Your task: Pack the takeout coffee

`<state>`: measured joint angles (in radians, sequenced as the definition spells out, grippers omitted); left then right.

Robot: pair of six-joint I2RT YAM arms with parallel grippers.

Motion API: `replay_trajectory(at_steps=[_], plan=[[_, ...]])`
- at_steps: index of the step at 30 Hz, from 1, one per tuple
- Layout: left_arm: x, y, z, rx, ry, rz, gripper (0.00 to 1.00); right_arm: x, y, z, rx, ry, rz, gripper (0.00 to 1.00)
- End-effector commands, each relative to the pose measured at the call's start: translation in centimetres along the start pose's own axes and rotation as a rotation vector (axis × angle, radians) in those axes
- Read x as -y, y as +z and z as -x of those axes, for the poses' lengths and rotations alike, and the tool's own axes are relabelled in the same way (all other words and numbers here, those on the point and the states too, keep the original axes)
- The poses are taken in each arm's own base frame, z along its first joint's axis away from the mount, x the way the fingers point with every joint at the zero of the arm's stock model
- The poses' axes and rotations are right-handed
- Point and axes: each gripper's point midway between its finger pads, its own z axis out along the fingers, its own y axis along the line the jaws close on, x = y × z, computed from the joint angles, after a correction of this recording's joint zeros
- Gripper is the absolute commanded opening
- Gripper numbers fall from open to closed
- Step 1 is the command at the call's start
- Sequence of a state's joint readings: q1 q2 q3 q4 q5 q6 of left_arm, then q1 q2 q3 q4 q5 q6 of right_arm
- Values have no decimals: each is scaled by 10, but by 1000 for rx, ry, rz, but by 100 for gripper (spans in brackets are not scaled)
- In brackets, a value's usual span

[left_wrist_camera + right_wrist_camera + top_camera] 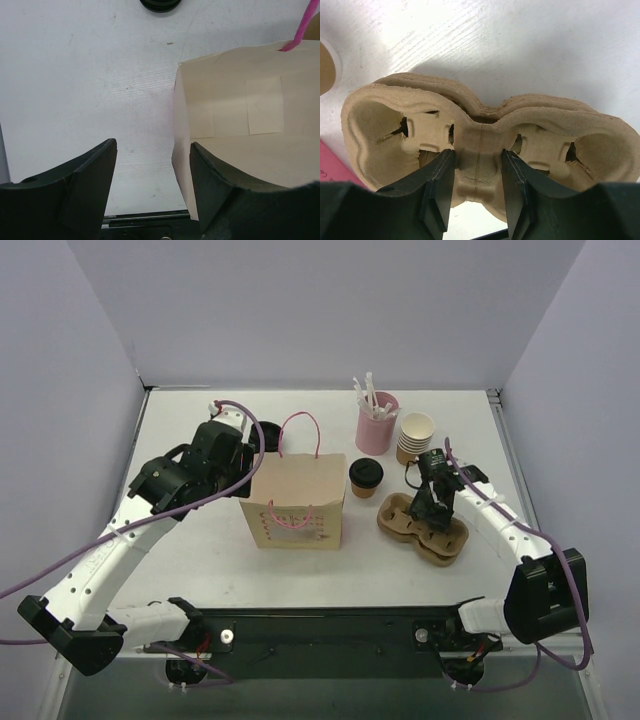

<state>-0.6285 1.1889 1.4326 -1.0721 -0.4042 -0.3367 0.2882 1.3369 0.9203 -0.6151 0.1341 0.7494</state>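
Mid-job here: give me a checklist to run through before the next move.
1. Right tool straddles the middle bridge of the pulp cup carrier: ok.
2. Right grip firmly closed: cannot tell.
3. Single carrier, not a nested stack: not ok, layers show.
4. Paper bag upright, mouth open: ok.
5. Left tool open across the bag's wall: ok.
6. Takeout coffee upright, lidded: ok.

Left of the takeout coffee (366, 478), paper bag (297, 502) is walling it in; carrier stack (423, 523) is crowding near-right; pink straw cup (376, 425) is standing far. Counter (200, 570) is lying open near-left of bag.
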Motion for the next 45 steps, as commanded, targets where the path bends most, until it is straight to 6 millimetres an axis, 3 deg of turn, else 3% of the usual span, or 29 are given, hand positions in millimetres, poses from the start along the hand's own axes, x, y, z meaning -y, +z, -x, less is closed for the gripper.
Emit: replay_trajectory(at_steps=[1, 7, 11, 12, 14, 15, 17, 21, 24, 27, 31, 34, 38, 45], plan=[[-3, -12, 15, 55, -26, -13, 70, 6, -31, 17, 55, -31, 11, 32], [0, -22, 26, 78, -59, -31, 70, 0, -84, 49, 159, -55, 83, 33], [2, -26, 29, 72, -92, -48, 70, -26, -137, 73, 248, -64, 242, 33], [3, -27, 29, 69, -108, -53, 70, -39, -164, 85, 296, -66, 318, 33], [2, -26, 28, 63, -124, -59, 70, -55, -194, 96, 352, -90, 391, 33], [3, -26, 26, 58, -136, -65, 69, -71, -228, 103, 406, -116, 478, 33], [0, -21, 21, 38, -147, -53, 69, -91, -251, 106, 426, -142, 546, 34], [-5, -17, 14, 23, -184, -52, 66, -142, -319, 103, 460, -150, 779, 34], [-8, -19, 11, 17, -219, -54, 66, -176, -348, 96, 444, -138, 924, 34], [-14, -24, 11, 29, -240, -37, 67, -210, -362, 77, 389, -150, 1035, 35], [-29, -31, 13, 52, -265, 24, 67, -243, -353, 55, 317, -180, 1063, 35], [-51, -47, 17, 107, -298, 106, 69, -260, -348, 47, 278, -171, 1086, 35], [-69, -62, 21, 155, -305, 180, 69, -274, -344, 30, 214, -158, 1104, 35], [-73, -65, 17, 171, -300, 197, 69, -281, -316, 9, 138, -135, 1073, 35]])
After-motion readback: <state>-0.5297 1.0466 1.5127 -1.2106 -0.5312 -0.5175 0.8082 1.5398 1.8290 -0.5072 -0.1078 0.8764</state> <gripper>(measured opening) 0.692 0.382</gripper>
